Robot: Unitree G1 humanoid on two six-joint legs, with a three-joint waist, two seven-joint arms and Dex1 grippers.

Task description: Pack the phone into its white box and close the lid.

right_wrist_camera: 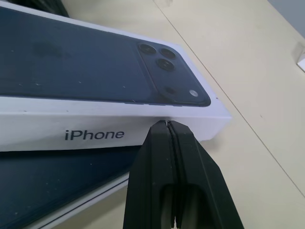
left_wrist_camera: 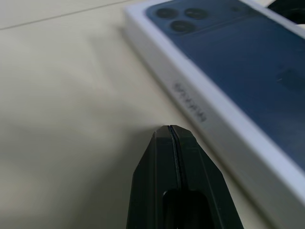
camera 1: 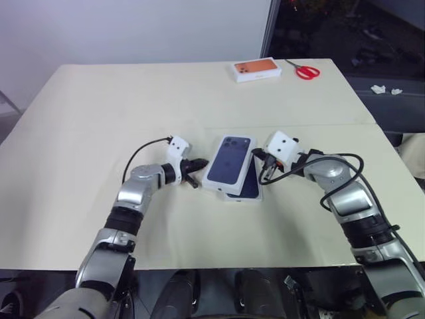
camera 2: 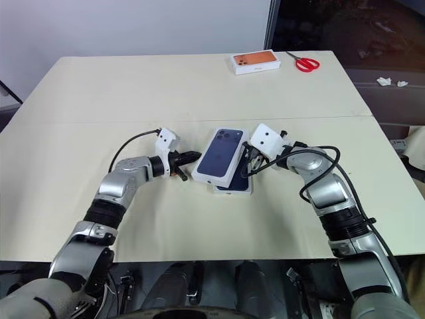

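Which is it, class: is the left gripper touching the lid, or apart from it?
Apart. In the left wrist view the left gripper, jaws shut, points beside the lid, and a strip of bare table shows between its tip and the lid's white side.

The table (camera 1: 99,133) has a plain cream top crossed by one seam running from 9 o'clock to 3 o'clock. Near its centre lies the white box (camera 1: 244,193), holding the phone (camera 1: 248,186). The lid (camera 1: 228,163) rests skewed on top, overhanging toward 10 o'clock. At 1 o'clock, near the far edge, lies an orange-topped box (camera 1: 256,69), with red-handled scissors (camera 1: 305,70) just beside it toward 3 o'clock.
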